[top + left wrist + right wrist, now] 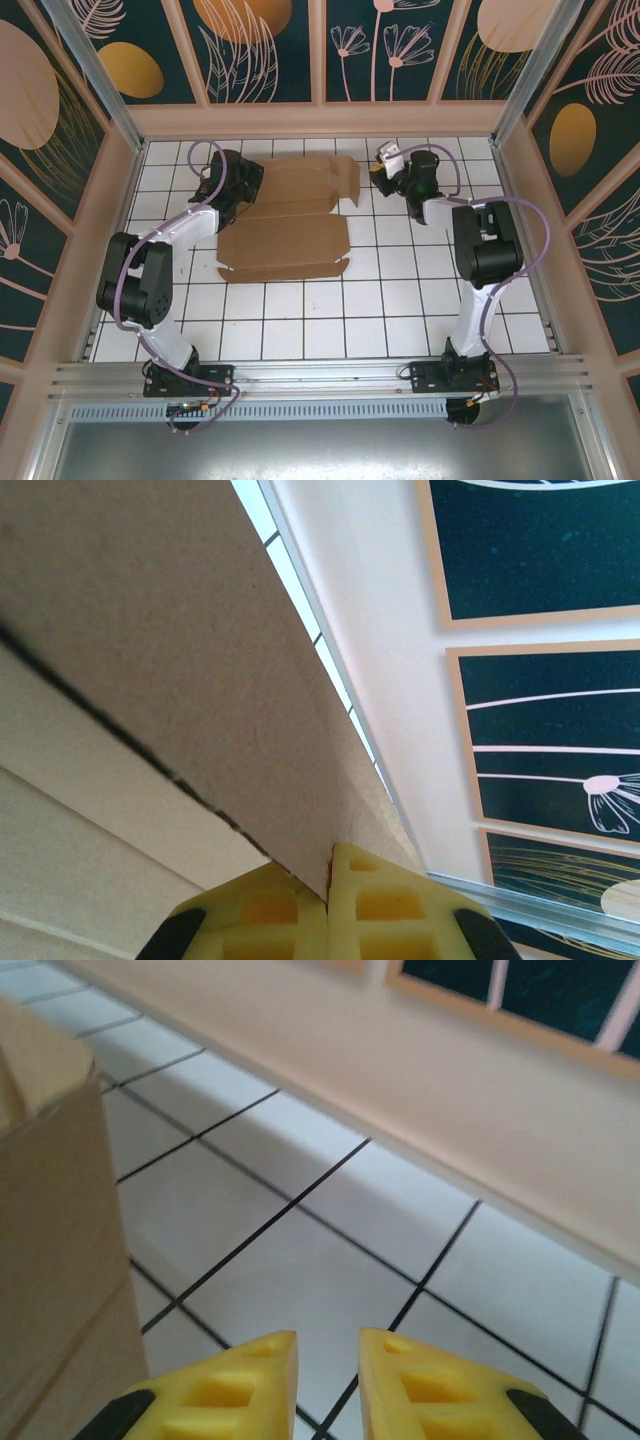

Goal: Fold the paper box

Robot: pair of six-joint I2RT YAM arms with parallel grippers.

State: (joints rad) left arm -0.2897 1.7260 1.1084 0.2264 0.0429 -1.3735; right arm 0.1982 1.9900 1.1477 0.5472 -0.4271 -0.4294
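Nearest the lens, the yellow fingers (265, 910) of the left gripper (328, 868) are seen pinched on an edge of the paper box (150, 630). The right gripper (328, 1340) is held slightly spread, with nothing between, above the white tiled table (300, 1260). The table is enclosed by dark teal panels (270, 60) painted with flowers. The plain brown, creased box is found at the far centre, between the 2 grippers.
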